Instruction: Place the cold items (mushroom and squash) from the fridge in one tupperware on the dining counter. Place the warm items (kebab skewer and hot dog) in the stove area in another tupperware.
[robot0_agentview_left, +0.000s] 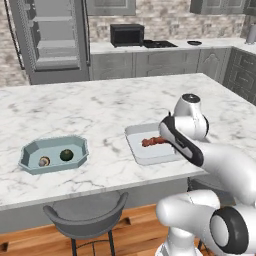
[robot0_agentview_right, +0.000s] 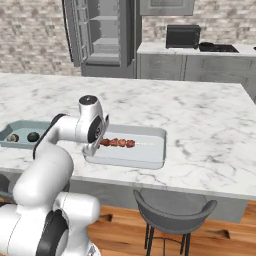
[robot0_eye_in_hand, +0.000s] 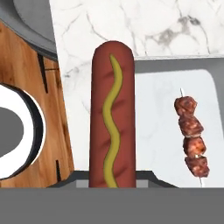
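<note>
The gripper (robot0_eye_in_hand: 111, 186) is clamped shut on the hot dog (robot0_eye_in_hand: 111, 113), holding it by one end so it sticks out lengthwise over the grey tupperware (robot0_agentview_right: 150, 150). The kebab skewer (robot0_agentview_right: 117, 143) already lies inside that container. Toward the worktop's left end, the blue tupperware (robot0_agentview_left: 30, 155) holds the mushroom (robot0_agentview_left: 44, 161) and squash (robot0_agentview_left: 66, 155), keeping cold apart from warm.

On my tabletop (robot0_agentview_left: 100, 110), the skewer (robot0_agentview_right: 117, 143) lies in the right tub (robot0_agentview_right: 150, 150); mushroom (robot0_agentview_left: 44, 161) and squash (robot0_agentview_left: 66, 155) sit in the left tub (robot0_agentview_left: 30, 150).
</note>
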